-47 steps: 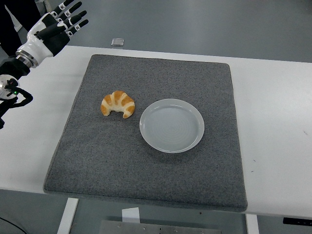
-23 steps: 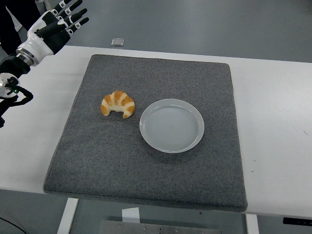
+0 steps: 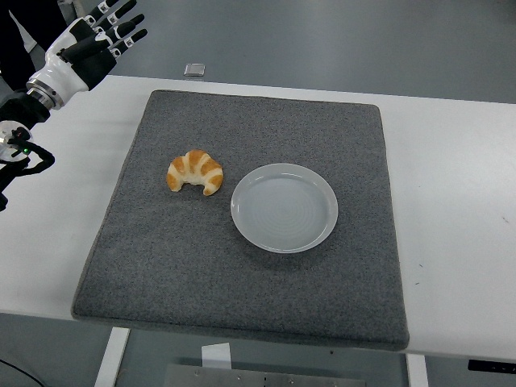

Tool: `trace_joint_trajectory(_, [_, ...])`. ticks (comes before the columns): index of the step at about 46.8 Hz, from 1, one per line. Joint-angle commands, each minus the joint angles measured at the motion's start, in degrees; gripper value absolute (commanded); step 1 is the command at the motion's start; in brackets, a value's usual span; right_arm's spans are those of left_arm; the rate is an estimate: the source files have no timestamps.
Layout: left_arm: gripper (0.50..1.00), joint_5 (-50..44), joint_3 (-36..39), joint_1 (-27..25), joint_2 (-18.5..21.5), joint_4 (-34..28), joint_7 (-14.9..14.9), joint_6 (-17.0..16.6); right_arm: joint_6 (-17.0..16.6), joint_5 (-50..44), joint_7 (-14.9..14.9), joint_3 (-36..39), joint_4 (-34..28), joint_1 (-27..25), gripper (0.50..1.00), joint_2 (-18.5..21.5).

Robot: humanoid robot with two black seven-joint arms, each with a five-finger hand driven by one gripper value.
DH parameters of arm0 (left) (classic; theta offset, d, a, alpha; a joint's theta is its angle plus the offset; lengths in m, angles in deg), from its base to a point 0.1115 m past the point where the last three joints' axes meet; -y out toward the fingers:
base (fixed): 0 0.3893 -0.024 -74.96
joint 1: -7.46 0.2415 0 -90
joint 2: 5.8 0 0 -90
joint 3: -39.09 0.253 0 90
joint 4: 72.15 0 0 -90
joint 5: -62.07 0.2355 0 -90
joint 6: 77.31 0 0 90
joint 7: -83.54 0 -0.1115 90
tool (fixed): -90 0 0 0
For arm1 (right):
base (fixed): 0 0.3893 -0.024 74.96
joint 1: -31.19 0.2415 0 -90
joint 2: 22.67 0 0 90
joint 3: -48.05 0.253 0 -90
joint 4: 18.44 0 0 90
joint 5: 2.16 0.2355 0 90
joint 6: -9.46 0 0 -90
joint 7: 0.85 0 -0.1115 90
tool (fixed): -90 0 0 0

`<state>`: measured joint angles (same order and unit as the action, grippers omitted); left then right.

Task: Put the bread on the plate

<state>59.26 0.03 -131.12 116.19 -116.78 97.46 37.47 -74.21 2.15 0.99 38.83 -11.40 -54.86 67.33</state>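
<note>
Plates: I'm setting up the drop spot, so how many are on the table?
1. The plate sits empty on the grey mat, right of the croissant. Nothing in view could hide another.

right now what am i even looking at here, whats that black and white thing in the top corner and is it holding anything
This is one view from a camera on a humanoid robot's head, looking down over a white table. The black and white thing is the robot's left hand, reaching in from the left edge at the far corner. Its five fingers are spread and it holds nothing. The right arm is not in the picture.

On the table lies a grey mat. On the mat sit a croissant and, just to its right, an empty pale plate. They look close but apart. A small grey object lies on the floor just beyond the table's far edge.
</note>
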Motion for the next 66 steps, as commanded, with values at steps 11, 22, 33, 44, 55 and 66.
trace_joint_trajectory(11, [0.988, 2.97, 1.00, -0.20, 0.35, -1.78, -0.12, 0.00, 0.00, 0.00, 0.00, 0.00, 0.00, 0.00, 0.952, 0.00])
trace_joint_trajectory(22, [0.984, 25.89, 1.35, -2.48, 0.88, -6.69, -0.73, -7.11, 0.00, 0.00, 0.00, 0.00, 0.00, 0.00, 0.952, 0.00])
trace_joint_trajectory(33, [0.984, 47.97, 4.33, -3.01, 2.72, -14.08, -0.91, -10.72, 0.00, 0.00, 0.00, 0.00, 0.00, 0.00, 0.952, 0.00])
trace_joint_trajectory(44, [0.986, 50.00, 18.30, -11.44, 8.35, -20.41, -0.82, -10.55, 0.00, 0.00, 0.00, 0.00, 0.00, 0.00, 0.952, 0.00])
trace_joint_trajectory(55, [0.986, 60.18, 24.55, -16.81, 9.93, -20.76, -0.47, -10.28, 0.00, 0.00, 0.00, 0.00, 0.00, 0.00, 0.952, 0.00])
trace_joint_trajectory(66, [0.986, 68.55, 24.73, -16.11, 10.28, -20.76, 1.12, -10.28, 0.00, 0.00, 0.00, 0.00, 0.00, 0.00, 0.952, 0.00])
